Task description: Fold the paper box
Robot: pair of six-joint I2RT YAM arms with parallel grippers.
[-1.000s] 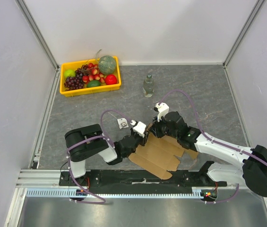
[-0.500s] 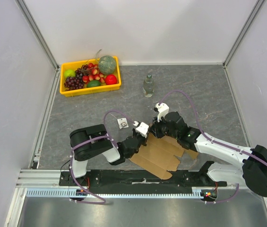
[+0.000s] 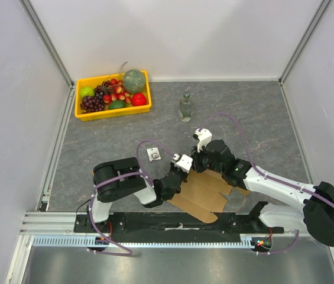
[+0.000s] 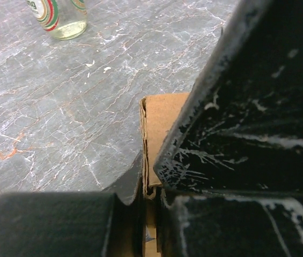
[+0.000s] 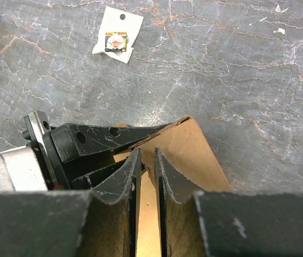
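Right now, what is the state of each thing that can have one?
paper box, mostly flat, not yet a box, one edge gripped
left fingers, shut on the paper box's edge
right fingers, shut on the paper box beside them
bottle, upright
yellow tray, filled with fruit
small packet, lying flat

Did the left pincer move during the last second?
Yes. The left pincer went rightward, farther from the small white packet.
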